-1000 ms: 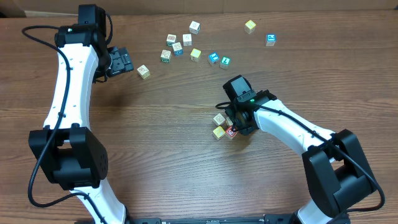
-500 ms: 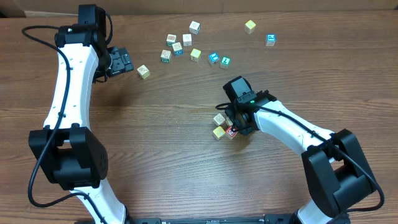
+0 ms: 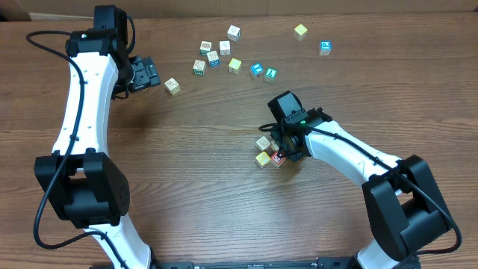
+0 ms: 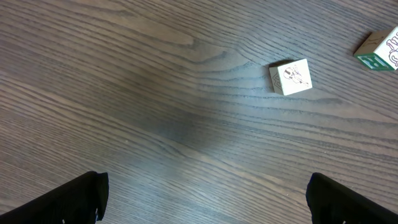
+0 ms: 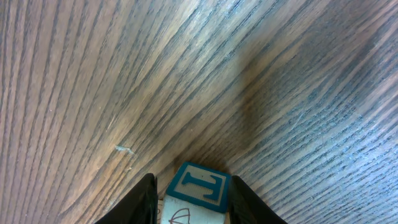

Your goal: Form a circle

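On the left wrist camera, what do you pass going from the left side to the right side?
One black fingertip of the left gripper → small cream printed cube on the brown wooden table → the other black fingertip.

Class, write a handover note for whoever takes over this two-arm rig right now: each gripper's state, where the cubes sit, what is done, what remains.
Left gripper: open, empty, hovering near a cream cube.
Right gripper: shut on a blue I cube, low beside the clump.
Done: three pale cubes visible, gathered close; no circle yet.
Left: bring in loose cubes scattered farther out and arrange a ring.
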### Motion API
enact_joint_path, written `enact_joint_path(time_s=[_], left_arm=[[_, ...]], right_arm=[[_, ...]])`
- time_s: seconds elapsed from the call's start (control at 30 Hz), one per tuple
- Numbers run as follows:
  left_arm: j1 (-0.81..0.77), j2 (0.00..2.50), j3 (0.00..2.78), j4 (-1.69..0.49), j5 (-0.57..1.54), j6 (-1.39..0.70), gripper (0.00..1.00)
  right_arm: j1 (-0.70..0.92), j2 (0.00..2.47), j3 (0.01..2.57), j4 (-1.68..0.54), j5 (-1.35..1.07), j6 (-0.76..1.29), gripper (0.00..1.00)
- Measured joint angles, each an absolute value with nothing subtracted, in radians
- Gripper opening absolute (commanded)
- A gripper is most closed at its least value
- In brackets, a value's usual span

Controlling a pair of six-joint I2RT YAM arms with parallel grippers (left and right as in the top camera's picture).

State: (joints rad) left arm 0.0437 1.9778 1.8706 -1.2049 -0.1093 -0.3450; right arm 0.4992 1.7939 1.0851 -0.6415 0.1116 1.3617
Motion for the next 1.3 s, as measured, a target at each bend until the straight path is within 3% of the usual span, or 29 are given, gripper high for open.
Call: enact_joint_path(time_s=[0.9, 1.17, 1.3], left_arm=[[0.044, 1.978, 1.871, -1.205, -0.110, -0.345, 1.00], [0.044, 1.978, 1.871, -1.205, -0.109, -0.345, 0.99], [0.044, 1.978, 1.871, -1.205, -0.109, -0.345, 0.99]], right_arm=[[0.499, 1.794, 1.085, -0.638, 0.121, 1.361, 0.36], [0.498, 1.794, 1.085, -0.638, 0.123, 1.331, 0.62], [0.480, 1.796, 1.111, -0.691, 0.119, 1.265, 0.65]])
